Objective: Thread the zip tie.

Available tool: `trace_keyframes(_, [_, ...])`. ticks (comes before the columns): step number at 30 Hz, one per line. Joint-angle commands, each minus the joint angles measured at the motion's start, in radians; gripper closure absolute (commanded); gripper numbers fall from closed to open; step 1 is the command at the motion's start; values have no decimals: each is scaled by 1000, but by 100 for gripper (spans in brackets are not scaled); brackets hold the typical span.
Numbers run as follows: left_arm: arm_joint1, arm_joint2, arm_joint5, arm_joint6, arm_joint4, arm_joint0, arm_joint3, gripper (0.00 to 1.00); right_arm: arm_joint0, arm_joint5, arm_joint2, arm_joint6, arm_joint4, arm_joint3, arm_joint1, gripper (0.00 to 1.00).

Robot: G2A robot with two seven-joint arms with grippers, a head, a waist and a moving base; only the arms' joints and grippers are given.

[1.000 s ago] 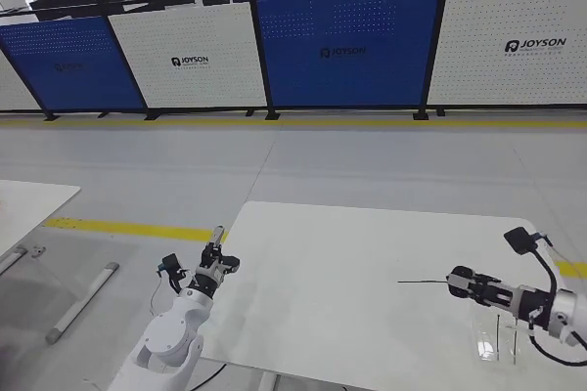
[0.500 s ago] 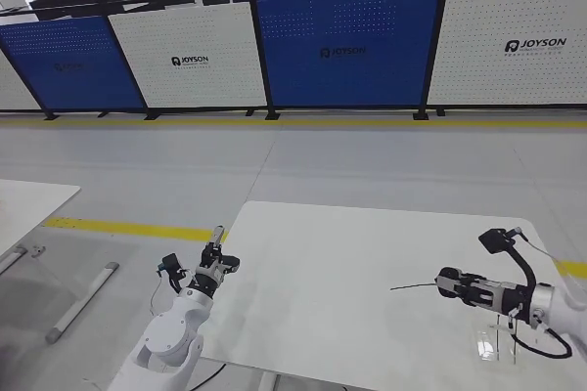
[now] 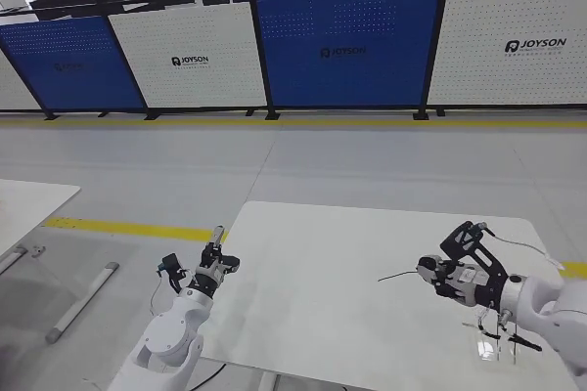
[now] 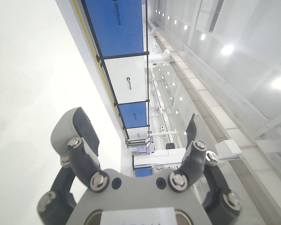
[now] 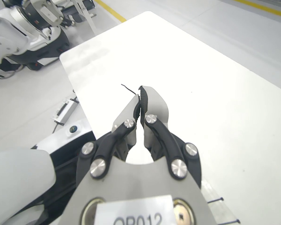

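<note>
Zip tie (image 3: 399, 276): thin black strip held in the air over the right half of the table. One end is pinched; the free end pokes out toward the table's middle.
Long axis: runs roughly across the table, R to L, w/ a slight droop at the free tip (head or tail end out front: too small to tell).
R gripper (image 5: 139, 93): jaws pressed together on the tie. A short length sticks out past the pads and curls a bit to one side.
L gripper (image 4: 135, 113): jaws wide apart, nothing between them. It sits at the table's left edge, aimed away from the robot, well apart from the tie.
Key relation: the tie's free end points over toward the L side, but the L jaws open toward the far wall, not toward the tie. The R arm is nearer by far, since it has the tie.
Step (my read): tie is in hand, threading not yet begun, no loop formed.
Next move, prob.: L arm comes in and turns so its opening lines up w/ the tie's axis, then takes the free end.
Risk: the strip looks thin and floppy, so the tip may bend away from a closing jaw.
Table (image 3: 313, 293): white, plain top.
Clear holder (image 3: 489, 344): on the table's near right, by the R arm, w/ thin black strips (image 5: 215, 199) at it (likely spare ties).
</note>
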Motion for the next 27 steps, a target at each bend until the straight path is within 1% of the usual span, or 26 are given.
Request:
trace_keyframes(1, [0, 0, 0, 0, 0, 0, 0, 0, 22, 6, -25, 3, -11, 16, -7, 100])
trace_keyframes(12, [0, 0, 0, 0, 0, 0, 0, 0, 22, 6, -25, 3, -11, 16, -7, 100])
trace_keyframes(13, [0, 0, 0, 0, 0, 0, 0, 0, 17, 2, -26, -19, -42, 9, -7, 100])
trace_keyframes(15, [0, 0, 0, 0, 0, 0, 0, 0, 11, -27, -27, -59, -76, 5, -9, 100])
trace_keyframes(16, [0, 0, 0, 0, 0, 0, 0, 0, 16, -37, -30, -82, -135, -20, -9, 100])
trace_keyframes(18, [0, 0, 0, 0, 0, 0, 0, 0, 15, -37, -54, -122, -249, -67, -7, 100])
trace_keyframes(19, [0, 0, 0, 0, 0, 0, 0, 0, 13, -37, -69, -141, -292, -81, -5, 100])
trace_keyframes(20, [0, 0, 0, 0, 0, 0, 0, 0, 12, -37, -79, -153, -316, -79, -3, 100])
trace_keyframes(27, [0, 0, 0, 0, 0, 0, 0, 0, 12, -37, -79, -153, -316, -79, -3, 100])
